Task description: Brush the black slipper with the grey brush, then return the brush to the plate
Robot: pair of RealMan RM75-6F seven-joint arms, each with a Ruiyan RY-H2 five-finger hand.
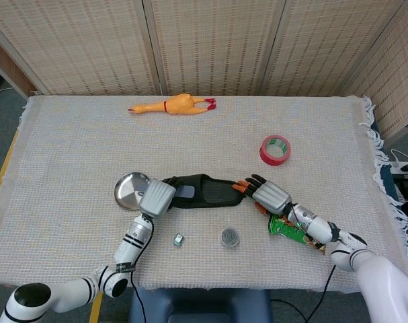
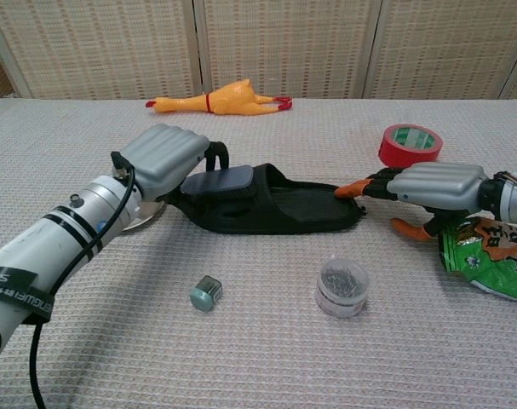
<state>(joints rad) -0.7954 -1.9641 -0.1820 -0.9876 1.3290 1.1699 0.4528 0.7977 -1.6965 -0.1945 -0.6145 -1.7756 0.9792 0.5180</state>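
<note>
The left hand point(image 2: 166, 155) grips the grey brush point(image 2: 222, 181), fingers clamped on its handle, and holds it flat on the toe end of the black slipper point(image 2: 284, 209), which lies at table centre just right of the steel plate point(image 1: 129, 189). The right hand point(image 2: 433, 187), fingers extended together, presses its orange fingertips point(image 2: 350, 189) against the slipper's heel end beside a green snack bag point(image 2: 488, 256).

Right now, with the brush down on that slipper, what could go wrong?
The slipper might slide, since the right robot hand steadies it only at its heel. The left robot hand holding the brush sits close to the plate and could knock it. A long stroke might push the slipper toward the jar.
</note>
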